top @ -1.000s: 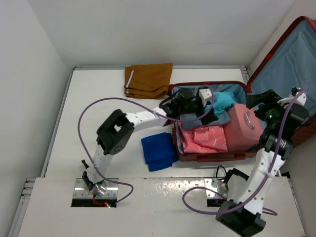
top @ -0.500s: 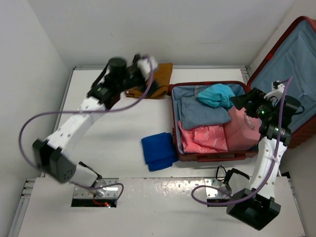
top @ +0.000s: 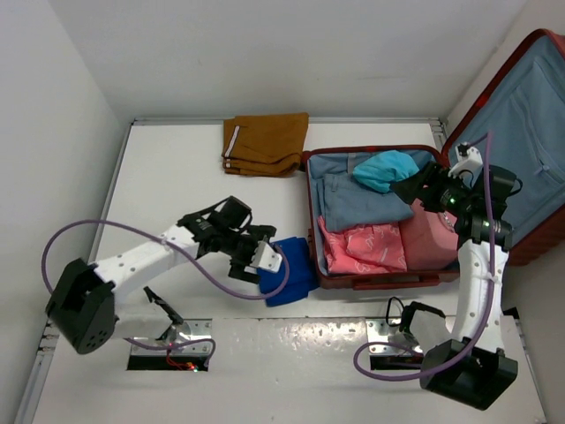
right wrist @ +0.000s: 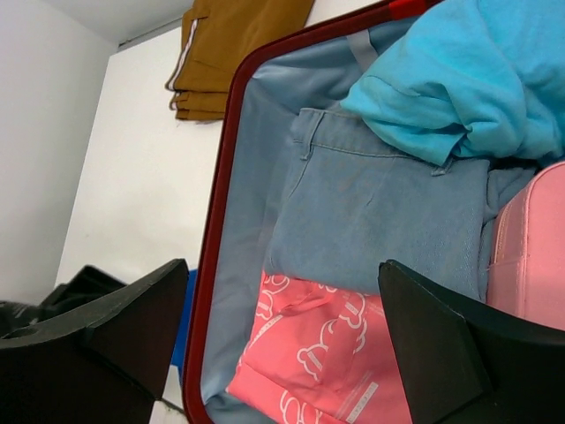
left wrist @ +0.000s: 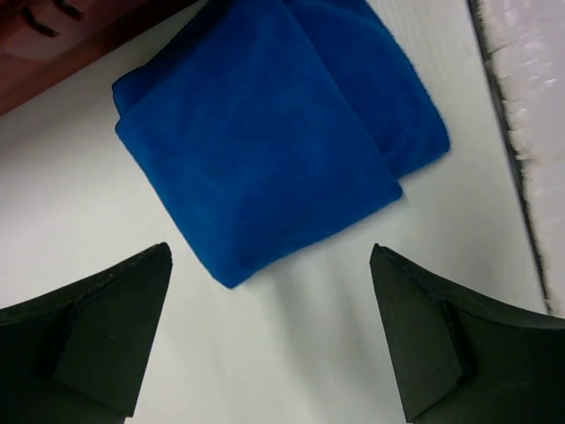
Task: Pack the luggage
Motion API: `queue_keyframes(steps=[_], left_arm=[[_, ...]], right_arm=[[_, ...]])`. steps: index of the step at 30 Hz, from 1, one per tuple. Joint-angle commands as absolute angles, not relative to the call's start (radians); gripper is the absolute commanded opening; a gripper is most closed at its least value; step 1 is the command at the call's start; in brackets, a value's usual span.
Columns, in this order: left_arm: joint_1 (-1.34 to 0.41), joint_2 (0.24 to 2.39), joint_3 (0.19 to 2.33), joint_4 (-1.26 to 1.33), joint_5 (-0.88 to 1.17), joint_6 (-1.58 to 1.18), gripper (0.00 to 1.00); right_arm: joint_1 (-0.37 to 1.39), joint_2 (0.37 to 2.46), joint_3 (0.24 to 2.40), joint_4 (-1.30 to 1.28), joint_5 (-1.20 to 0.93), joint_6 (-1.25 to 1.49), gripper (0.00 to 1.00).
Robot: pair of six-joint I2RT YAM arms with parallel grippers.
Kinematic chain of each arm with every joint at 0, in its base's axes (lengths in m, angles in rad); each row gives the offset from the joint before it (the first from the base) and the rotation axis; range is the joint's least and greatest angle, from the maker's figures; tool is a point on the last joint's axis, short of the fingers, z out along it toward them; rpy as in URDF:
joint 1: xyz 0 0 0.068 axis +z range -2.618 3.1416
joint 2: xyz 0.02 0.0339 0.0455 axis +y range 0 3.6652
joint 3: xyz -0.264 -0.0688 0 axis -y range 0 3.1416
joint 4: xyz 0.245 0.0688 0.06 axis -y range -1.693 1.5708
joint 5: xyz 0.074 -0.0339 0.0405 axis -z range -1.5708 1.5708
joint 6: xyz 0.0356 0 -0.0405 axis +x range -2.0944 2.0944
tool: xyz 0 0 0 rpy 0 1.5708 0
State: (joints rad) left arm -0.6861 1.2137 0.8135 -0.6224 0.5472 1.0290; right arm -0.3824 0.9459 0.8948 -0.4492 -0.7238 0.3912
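Your left gripper (left wrist: 269,265) hangs spread wide and empty at the near corner of the folded blue towel (left wrist: 265,150). The towel lies on the table (top: 177,194) just left of the luggage (top: 380,281). Most of the towel sits beyond the fingers, so closing here would likely catch only that corner, or only the top fold, and the bundle would fall open as you lift.

The luggage lies open at the right of the table, its lid (top: 521,115) propped up against the right wall. It already holds a pink patterned garment (top: 366,247) nearest you, a pink case (top: 433,234) to the right, jeans (top: 357,199) beyond, and a teal garment (top: 384,170) at the far end (not much bare lining left). A trailing towel edge could snag the suitcase's red left wall on the way in.

Your right gripper (right wrist: 282,274) hovers over the far right of the suitcase, jaws apart and holding nothing. If both arms work inside at once, they may collide.

Farthest away, the folded brown trousers (top: 265,141) wait unpacked on the table.
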Motion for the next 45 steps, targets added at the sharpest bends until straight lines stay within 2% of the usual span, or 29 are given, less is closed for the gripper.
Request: queue_keyframes(steps=[1, 11, 15, 20, 22, 25, 26, 29, 31, 36, 39, 43, 45], left_arm=[[-0.695, 1.319, 0.822, -0.471, 0.583, 1.115, 1.00], [-0.781, 1.532, 0.854, -0.376, 0.571, 1.160, 1.00], [-0.790, 1.584, 0.854, -0.376, 0.546, 1.172, 0.90], [-0.769, 1.630, 0.885, -0.406, 0.546, 1.161, 0.65], [-0.769, 1.647, 0.902, -0.428, 0.546, 1.161, 0.60], [-0.769, 1.689, 0.959, -0.500, 0.535, 1.152, 0.35], [-0.759, 1.689, 0.985, -0.543, 0.535, 1.152, 0.20], [-0.730, 1.620, 0.985, -0.598, 0.552, 1.140, 0.06], [-0.715, 1.485, 0.985, -0.610, 0.561, 1.118, 0.01], [-0.631, 1.238, 1.115, -0.609, 0.581, 0.979, 0.00], [-0.601, 1.238, 1.258, -0.522, 0.526, 0.829, 0.00], [-0.592, 1.290, 1.331, -0.207, 0.402, 0.559, 0.00], [-0.621, 1.337, 1.370, -0.118, 0.335, 0.511, 0.00]], right_arm=[[-0.370, 0.943, 0.951, -0.454, -0.704, 0.357, 0.88], [-0.362, 0.931, 0.971, -0.525, -0.663, 0.304, 0.88], [-0.362, 0.933, 0.976, -0.532, -0.657, 0.290, 0.88], [-0.364, 0.946, 0.986, -0.532, -0.655, 0.282, 0.88], [-0.362, 0.953, 0.988, -0.523, -0.658, 0.285, 0.88], [-0.362, 0.962, 0.999, -0.517, -0.661, 0.287, 0.88], [-0.361, 0.959, 0.999, -0.517, -0.660, 0.284, 0.88], [-0.362, 0.957, 1.000, -0.519, -0.660, 0.268, 0.88], [-0.359, 0.956, 0.999, -0.515, -0.661, 0.270, 0.88], [-0.362, 0.951, 0.983, -0.506, -0.669, 0.278, 0.88], [-0.362, 0.953, 0.973, -0.477, -0.673, 0.302, 0.88], [-0.362, 0.951, 0.950, -0.450, -0.670, 0.337, 0.88], [-0.361, 0.951, 0.946, -0.440, -0.664, 0.350, 0.88]])
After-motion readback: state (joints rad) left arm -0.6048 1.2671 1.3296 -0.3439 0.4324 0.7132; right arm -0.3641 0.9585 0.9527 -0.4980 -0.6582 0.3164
